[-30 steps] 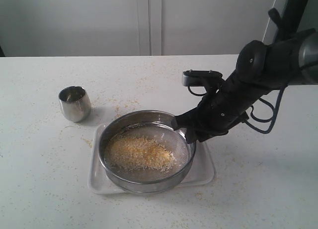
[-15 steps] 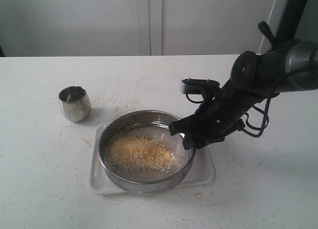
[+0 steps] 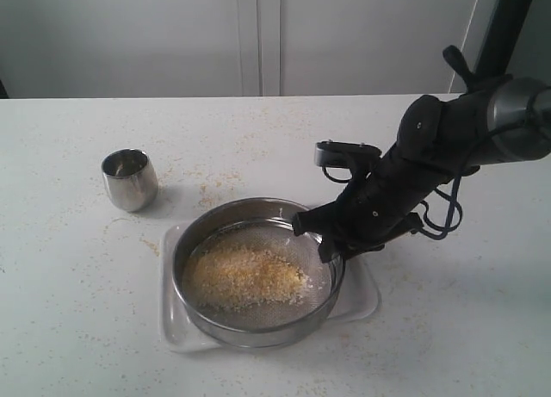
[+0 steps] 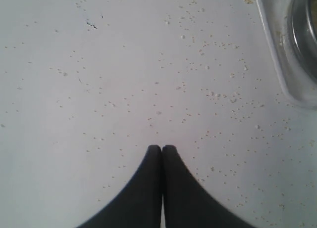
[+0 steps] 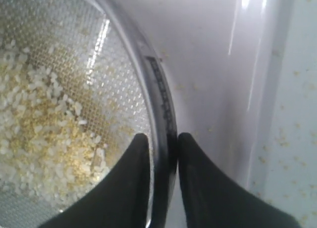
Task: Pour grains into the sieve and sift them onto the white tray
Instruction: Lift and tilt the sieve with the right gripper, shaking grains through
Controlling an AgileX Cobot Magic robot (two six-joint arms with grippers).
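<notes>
Pouring looks done: the grains [image 3: 241, 276] lie in the sieve [image 3: 258, 337], over the white tray [image 3: 368, 294] near the front edge of the bench [image 3: 77, 328]. The right gripper [image 5: 162, 139] is closing on the sieve's rim, so the sifting seems unfinished. The left gripper [image 4: 162, 151], its fingers pressed together, hangs over the grain-speckled bench.

Soft, even, rather dim light fills the exterior view; a faint shadow lies just right of the steel cup [image 3: 130, 179]. In the right wrist view white glare streaks the sieve [image 5: 99, 35] mesh and the white tray [image 5: 242, 20], and the nearest parts blur. The left wrist view looks pale, washed out.
</notes>
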